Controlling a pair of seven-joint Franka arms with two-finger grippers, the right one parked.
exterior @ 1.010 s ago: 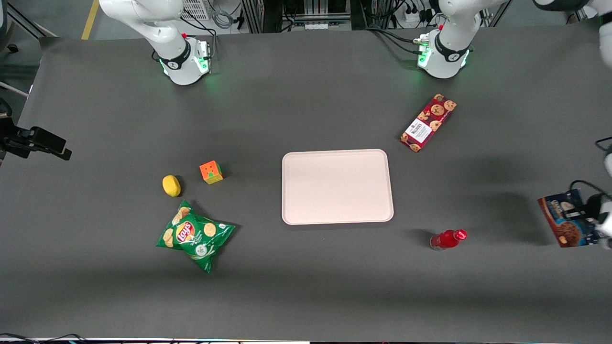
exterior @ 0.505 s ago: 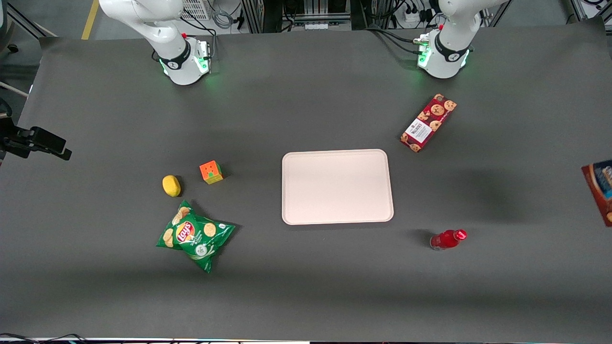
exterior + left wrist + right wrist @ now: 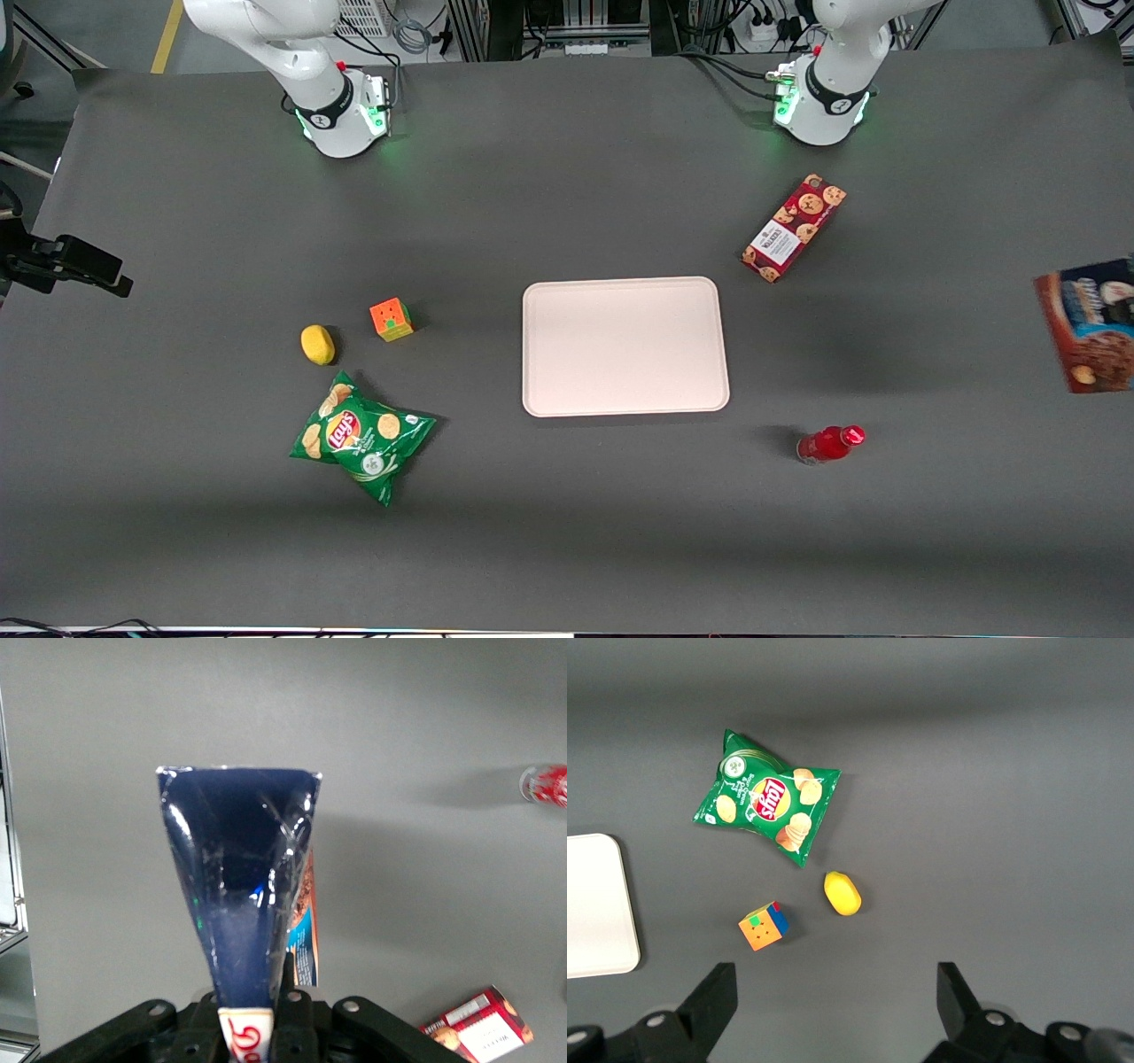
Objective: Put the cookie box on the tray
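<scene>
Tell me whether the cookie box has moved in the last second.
Yes. The cookie box, clamped in the left gripper, has gone up off the table at the working arm's end; against the red bottle it now sits farther from the front camera.

L arm's end effector (image 3: 257, 1028) aloft near working arm's table end, fingers clamped on cookie box (image 3: 244, 886).
</scene>
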